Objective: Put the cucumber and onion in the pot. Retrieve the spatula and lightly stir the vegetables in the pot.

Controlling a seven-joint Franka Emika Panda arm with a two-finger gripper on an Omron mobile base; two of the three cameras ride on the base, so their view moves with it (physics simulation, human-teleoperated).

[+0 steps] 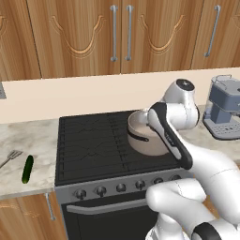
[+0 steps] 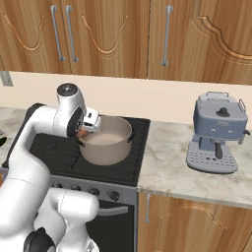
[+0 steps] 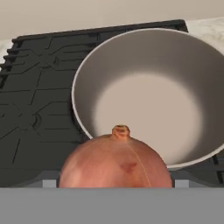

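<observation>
The reddish-orange onion (image 3: 116,162) sits right at the hand, large in the hand view, with my gripper (image 2: 88,129) shut on it; the fingertips are hidden behind it. It hangs just over the near-left rim of the beige-grey pot (image 3: 148,87), whose pale inside holds nothing. The pot (image 1: 146,137) stands on the stove's right side, and a sliver of the onion (image 2: 85,132) shows at its rim. The dark green cucumber (image 1: 27,169) lies on the counter left of the stove. Beside the cucumber, at the left edge, lies the spatula (image 1: 11,157).
The black stove top (image 1: 93,140) spreads left of the pot. A blue-grey coffee machine (image 2: 219,133) stands on the counter to the right. Wooden wall cabinets (image 1: 117,33) hang above the backsplash.
</observation>
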